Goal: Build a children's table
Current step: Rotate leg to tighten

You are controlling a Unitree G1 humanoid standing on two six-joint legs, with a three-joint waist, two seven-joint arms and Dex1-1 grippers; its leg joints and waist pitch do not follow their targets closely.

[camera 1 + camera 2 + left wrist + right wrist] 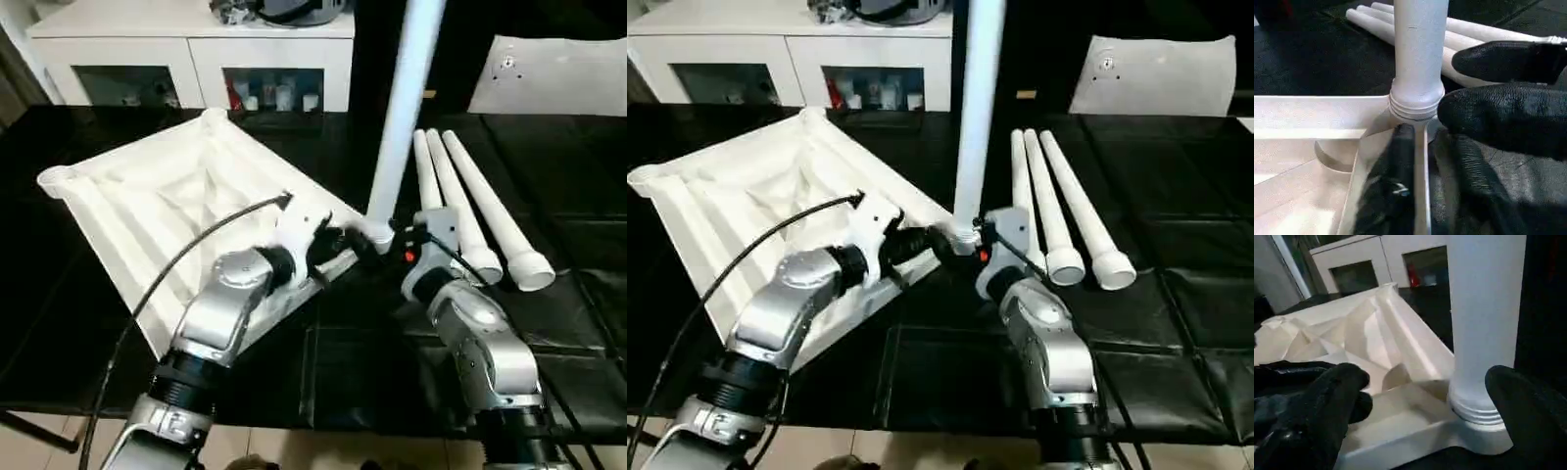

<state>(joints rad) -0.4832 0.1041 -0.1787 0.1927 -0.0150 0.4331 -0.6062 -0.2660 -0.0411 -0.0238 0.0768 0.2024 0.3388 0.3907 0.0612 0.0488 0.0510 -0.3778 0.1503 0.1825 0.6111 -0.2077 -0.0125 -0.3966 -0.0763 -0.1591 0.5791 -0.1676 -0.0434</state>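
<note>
I have one leg (404, 108) standing upright in the right corner socket (1415, 110) of the tabletop (167, 206), which lies ribbed side up on the black worktop (549, 333) — so I judge the build roughly a quarter done. Three more legs (470, 211) lie side by side on the worktop just beyond my right arm, and the other corner sockets I can see stand empty (the far-left one (54, 179) plainly so).

My right gripper (1420, 401) has its fingers wide apart, one on each side of the leg's base and not closed on it. My left gripper (1425, 161) sits at the tabletop's edge with one finger (1396, 171) inside the rim; its fingers look slightly parted, but I cannot tell whether they pinch the rim.

The head views give me the layout and the spare legs. The wrist views add the close detail — the leg's ringed collar seated at the socket mouth, apparently straight.
</note>
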